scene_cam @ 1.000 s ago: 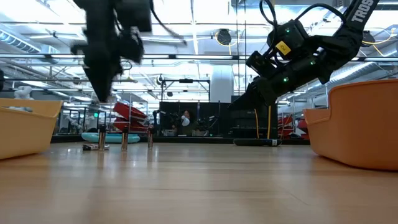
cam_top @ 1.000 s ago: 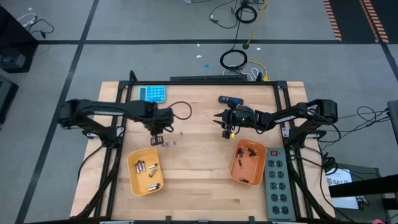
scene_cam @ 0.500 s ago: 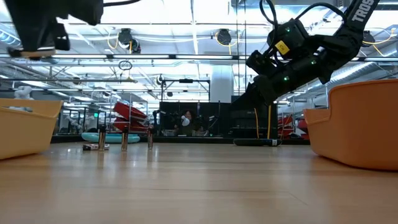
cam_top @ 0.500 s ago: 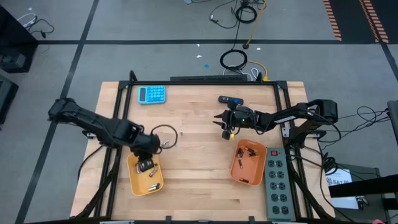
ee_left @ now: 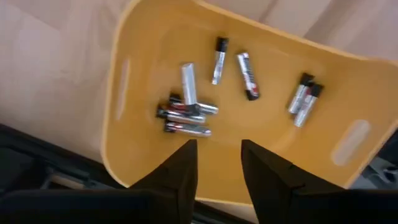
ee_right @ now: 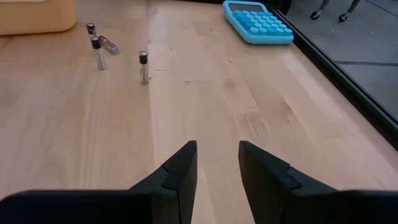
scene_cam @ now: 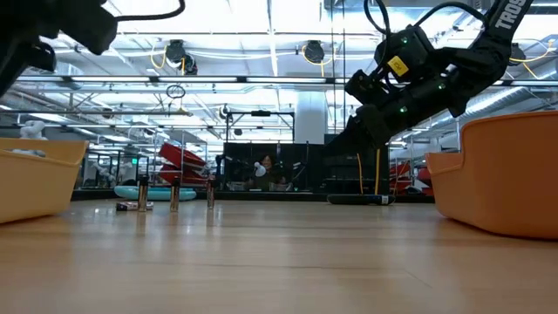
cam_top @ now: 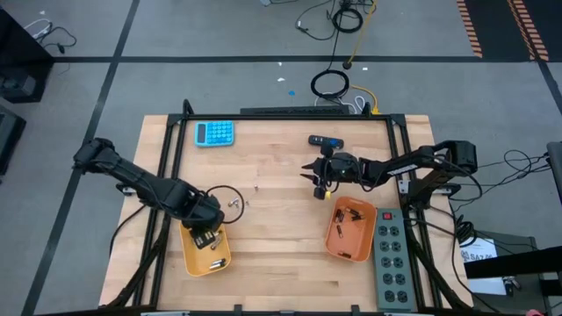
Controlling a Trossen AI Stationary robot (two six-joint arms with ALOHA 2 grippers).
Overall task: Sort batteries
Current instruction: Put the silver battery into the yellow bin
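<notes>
My left gripper (ee_left: 217, 163) hangs open over the yellow left tray (cam_top: 195, 254), pointing down, with nothing between its fingers. Several silvery batteries (ee_left: 186, 112) lie on the tray's floor. A few more batteries (ee_right: 143, 66) stand upright or lie on the wooden table (cam_top: 281, 219) to the tray's far right; they also show in the low view (scene_cam: 174, 196). My right gripper (ee_right: 217, 160) waits open and empty above the table's middle right (cam_top: 318, 178). The orange right tray (cam_top: 337, 237) holds darker batteries (cam_top: 355, 217).
A blue calculator (cam_top: 214, 132) lies at the far left. A black gadget with a blue end (cam_top: 325, 140) lies beyond the right gripper. A green power strip (cam_top: 390, 254) runs along the right edge. A black cable loop (cam_top: 219, 195) trails from the left arm.
My left gripper has swung from over the loose batteries toward the table's near-left, ending over the yellow tray, and its wrist has rolled on the way. My right gripper has kept still.
</notes>
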